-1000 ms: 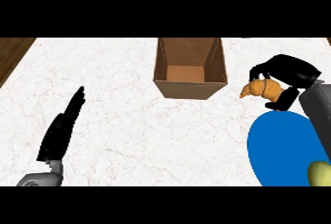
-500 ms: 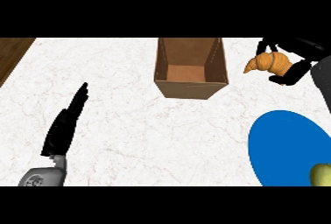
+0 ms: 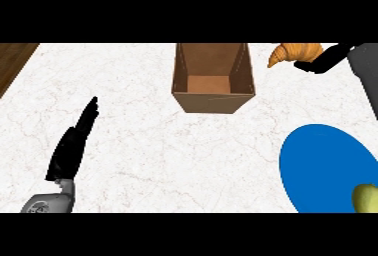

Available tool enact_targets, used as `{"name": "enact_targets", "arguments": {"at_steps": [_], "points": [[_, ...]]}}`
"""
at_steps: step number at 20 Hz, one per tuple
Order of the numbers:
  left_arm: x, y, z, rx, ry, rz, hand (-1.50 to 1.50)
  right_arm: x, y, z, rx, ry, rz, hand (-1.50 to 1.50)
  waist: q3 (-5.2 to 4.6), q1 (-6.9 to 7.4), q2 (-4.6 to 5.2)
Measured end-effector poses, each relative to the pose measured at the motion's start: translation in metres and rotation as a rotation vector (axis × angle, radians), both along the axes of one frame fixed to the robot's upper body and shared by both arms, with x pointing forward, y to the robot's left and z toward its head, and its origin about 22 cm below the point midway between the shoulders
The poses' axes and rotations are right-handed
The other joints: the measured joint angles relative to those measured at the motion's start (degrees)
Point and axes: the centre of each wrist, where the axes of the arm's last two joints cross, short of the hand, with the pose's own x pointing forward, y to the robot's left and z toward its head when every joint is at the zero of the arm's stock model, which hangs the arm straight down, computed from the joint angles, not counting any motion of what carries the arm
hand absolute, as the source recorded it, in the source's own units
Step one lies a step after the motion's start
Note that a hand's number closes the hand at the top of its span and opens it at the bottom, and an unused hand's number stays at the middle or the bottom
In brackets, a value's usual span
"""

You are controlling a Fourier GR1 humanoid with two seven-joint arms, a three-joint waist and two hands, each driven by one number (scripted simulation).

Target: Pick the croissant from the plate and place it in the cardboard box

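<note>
Croissant (image 3: 294, 52) up at about one o'clock of the view, lifted clear of the blue plate (image 3: 321, 167) and held at the top edge, just right of the cardboard box (image 3: 212, 77) but not yet over its opening. Pick-up done, judging by the croissant-free plate and the pastry in the air; left to do, a short carry toward nine o'clock until above the box, then a lowering and release inside. Pointed tip of the pastry toward seven o'clock, nearest the box's right wall, apart from it. Right hand (image 3: 325, 59) at the pastry's three o'clock side, dark fingers curled against its thicker end, most of the clasp cut off by the view's edge. Box open on top, brown floor visible, nothing seen within. A yellow-green fruit (image 3: 366, 198) at the plate's five o'clock rim. Left hand (image 3: 74, 145) at about eight o'clock, fingers straight and together, holding nothing, resting well apart from the box.
</note>
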Motion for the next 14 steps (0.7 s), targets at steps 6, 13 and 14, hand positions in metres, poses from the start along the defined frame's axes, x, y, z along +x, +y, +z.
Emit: {"name": "enact_targets", "arguments": {"at_steps": [6, 13, 14], "points": [[-0.004, 0.003, -0.004, 0.009, 0.009, 0.018, 0.00, 0.012, 0.040, 0.024, 0.077, 0.013, 0.087, 1.50, -0.10, -1.04, -0.54], [-0.007, 0.011, -0.006, 0.010, 0.009, 0.040, 0.00, 0.020, 0.096, 0.039, 0.078, 0.050, 0.174, 1.50, -0.18, -2.16, -0.87], [-0.009, 0.012, -0.005, 0.009, 0.009, 0.041, 0.00, 0.021, 0.103, 0.037, 0.077, 0.059, 0.184, 1.50, -0.19, -2.25, -0.94]]}}
